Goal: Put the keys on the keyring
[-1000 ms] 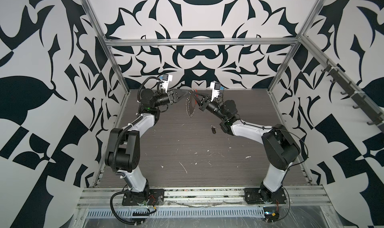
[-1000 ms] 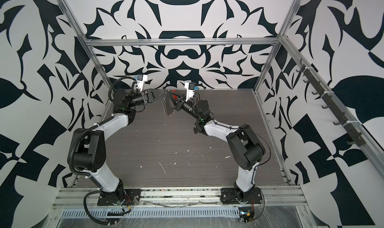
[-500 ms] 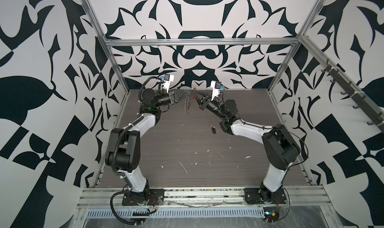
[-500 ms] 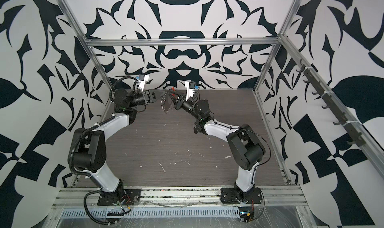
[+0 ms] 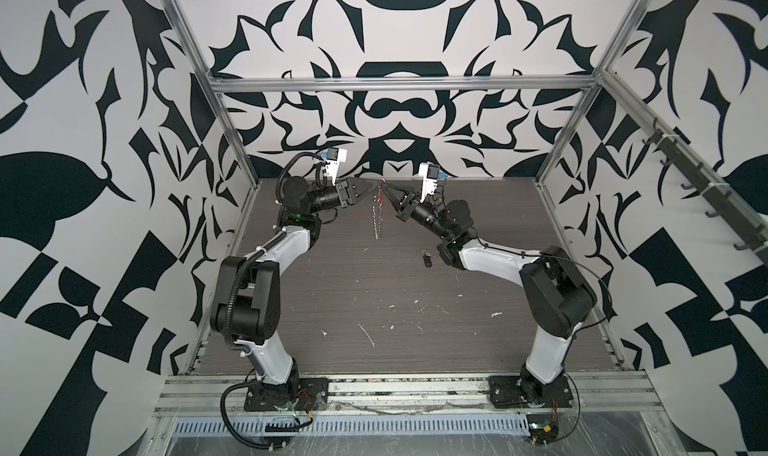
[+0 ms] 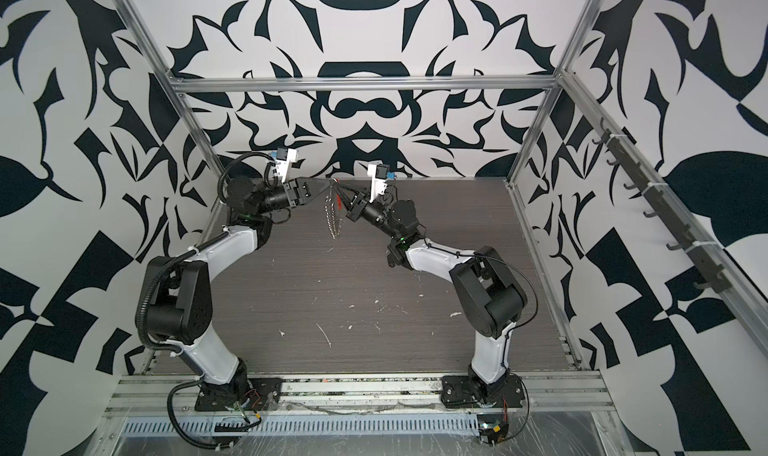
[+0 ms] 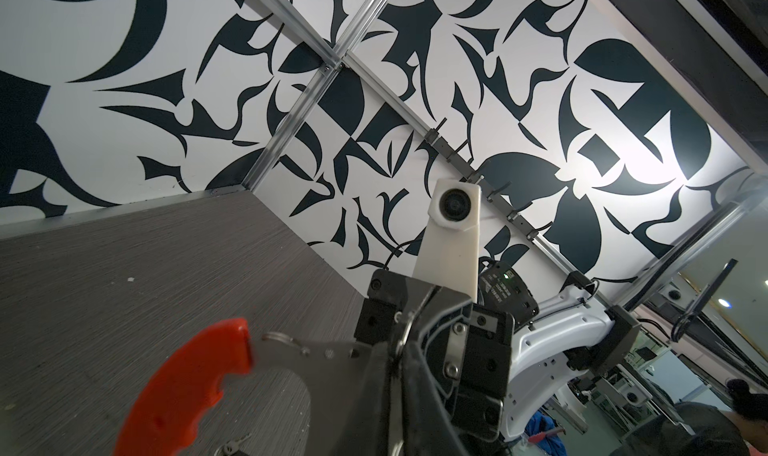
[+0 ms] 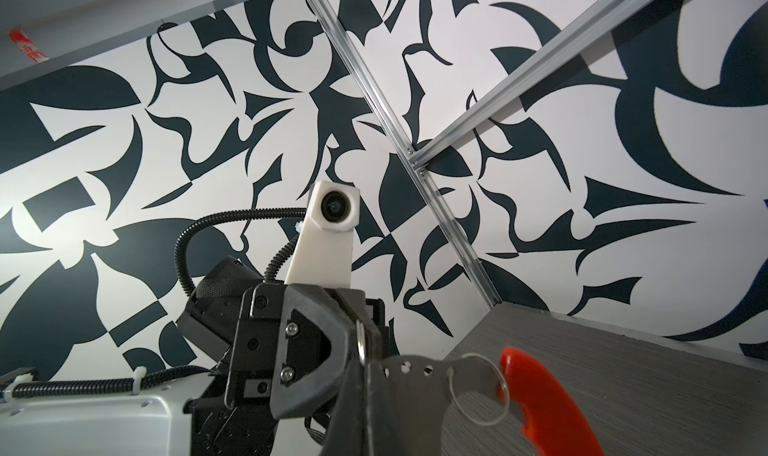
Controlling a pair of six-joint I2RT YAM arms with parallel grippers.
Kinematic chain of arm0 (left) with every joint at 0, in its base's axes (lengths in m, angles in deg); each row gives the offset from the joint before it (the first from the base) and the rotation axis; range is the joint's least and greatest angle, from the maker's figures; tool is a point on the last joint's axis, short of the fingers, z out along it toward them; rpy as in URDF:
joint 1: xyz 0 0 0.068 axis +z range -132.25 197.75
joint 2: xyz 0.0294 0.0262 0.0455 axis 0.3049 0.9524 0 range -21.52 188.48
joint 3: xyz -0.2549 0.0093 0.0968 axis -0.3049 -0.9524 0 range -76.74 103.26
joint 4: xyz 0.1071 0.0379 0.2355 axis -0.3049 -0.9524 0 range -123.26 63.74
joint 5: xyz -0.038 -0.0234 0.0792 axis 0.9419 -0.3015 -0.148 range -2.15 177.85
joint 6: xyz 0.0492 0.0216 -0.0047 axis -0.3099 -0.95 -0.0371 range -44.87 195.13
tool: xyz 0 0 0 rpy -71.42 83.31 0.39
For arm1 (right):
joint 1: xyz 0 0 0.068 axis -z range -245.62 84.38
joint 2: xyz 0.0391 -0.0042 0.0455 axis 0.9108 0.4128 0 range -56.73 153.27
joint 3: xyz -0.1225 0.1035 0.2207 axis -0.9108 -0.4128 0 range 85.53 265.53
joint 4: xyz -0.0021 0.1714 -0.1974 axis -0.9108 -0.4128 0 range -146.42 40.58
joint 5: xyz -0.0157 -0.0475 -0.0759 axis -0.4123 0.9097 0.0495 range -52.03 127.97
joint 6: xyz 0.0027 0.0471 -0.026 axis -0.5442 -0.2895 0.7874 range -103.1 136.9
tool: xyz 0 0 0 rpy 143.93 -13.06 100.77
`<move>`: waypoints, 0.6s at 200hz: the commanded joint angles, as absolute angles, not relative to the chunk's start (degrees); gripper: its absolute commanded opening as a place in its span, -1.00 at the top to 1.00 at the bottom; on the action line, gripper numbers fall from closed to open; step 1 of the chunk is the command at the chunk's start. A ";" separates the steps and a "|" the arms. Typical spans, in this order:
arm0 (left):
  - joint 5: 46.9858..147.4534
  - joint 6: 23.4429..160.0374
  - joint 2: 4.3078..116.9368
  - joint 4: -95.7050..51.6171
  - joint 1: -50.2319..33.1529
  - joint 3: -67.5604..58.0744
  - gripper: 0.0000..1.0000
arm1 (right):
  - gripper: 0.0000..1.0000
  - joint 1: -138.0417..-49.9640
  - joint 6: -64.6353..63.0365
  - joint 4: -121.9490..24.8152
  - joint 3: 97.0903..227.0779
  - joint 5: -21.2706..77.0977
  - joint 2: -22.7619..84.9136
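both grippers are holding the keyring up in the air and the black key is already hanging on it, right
No, the black key is not on it: in a top view it lies on the table beside the right arm. The rest holds: the left gripper and the right gripper both pinch the keyring up in the air.

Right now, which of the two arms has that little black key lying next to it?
The right arm: the black key lies on the table beside its white forearm. Near the left arm no key shows.
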State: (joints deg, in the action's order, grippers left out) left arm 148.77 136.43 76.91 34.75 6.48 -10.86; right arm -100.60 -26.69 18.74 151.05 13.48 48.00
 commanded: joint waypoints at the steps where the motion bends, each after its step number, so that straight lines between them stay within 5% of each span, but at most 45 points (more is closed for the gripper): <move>1: 149.80 137.02 77.11 36.23 6.41 -8.80 0.81 | 1.00 -100.86 -27.12 22.65 153.98 12.61 47.23; 120: 150.89 137.01 77.37 38.89 5.97 -9.35 1.00 | 1.00 -101.50 -26.92 20.74 155.41 11.38 48.65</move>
